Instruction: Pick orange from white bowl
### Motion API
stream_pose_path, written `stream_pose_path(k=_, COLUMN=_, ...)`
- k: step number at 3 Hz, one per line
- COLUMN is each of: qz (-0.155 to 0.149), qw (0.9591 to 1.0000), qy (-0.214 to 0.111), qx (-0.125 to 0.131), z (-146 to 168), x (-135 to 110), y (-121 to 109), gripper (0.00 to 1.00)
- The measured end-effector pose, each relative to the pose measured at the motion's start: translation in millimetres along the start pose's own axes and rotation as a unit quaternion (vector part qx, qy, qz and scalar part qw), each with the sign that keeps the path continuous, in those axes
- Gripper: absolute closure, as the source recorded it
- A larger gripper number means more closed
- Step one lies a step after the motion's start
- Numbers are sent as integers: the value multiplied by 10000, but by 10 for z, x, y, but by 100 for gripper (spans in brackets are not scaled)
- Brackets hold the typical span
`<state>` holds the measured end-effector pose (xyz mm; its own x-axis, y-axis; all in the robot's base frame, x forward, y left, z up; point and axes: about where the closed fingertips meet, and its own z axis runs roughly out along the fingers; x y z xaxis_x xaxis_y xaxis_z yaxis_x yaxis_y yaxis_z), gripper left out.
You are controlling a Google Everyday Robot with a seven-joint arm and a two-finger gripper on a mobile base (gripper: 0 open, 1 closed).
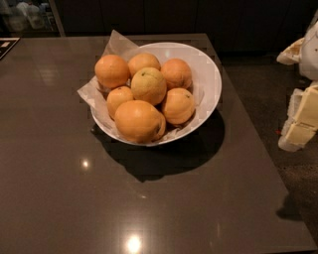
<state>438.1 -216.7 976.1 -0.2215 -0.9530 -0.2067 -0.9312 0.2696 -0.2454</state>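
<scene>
The white bowl [208, 74] stands on the dark table, lined with crumpled white paper [115, 43] that sticks out at its left and back. It holds several round fruits. The orange [148, 85], paler and yellowish with dull dimpled skin and a small dark stem spot, lies on top at the middle of the pile. Brighter deep-orange fruits [139, 120] surround it. My gripper [301, 121], cream and white, hangs at the frame's right edge, well to the right of the bowl and beyond the table's right edge. It holds nothing that I can see.
The dark glossy table [74, 198] fills most of the view, with its right edge [263, 149] running diagonally. A speckled dark floor [268, 84] lies to the right. Dark cabinets [164, 15] stand behind. A white part of the arm [305, 47] shows at the upper right.
</scene>
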Motion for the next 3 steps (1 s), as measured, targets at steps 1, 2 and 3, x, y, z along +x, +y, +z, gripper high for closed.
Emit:
stream_pose_path(k=1, qz=0, qw=10000, qy=0, qx=0, z=0, x=0, y=0, gripper=0)
stream_pose_path(k=2, qz=-227, qw=9996, qy=82, qx=137, z=-202, x=-497, y=-2, gripper=0)
stream_pose_path(k=3, qz=-230, qw=9996, qy=72, qx=159, z=-210, x=-504, y=-6, gripper=0)
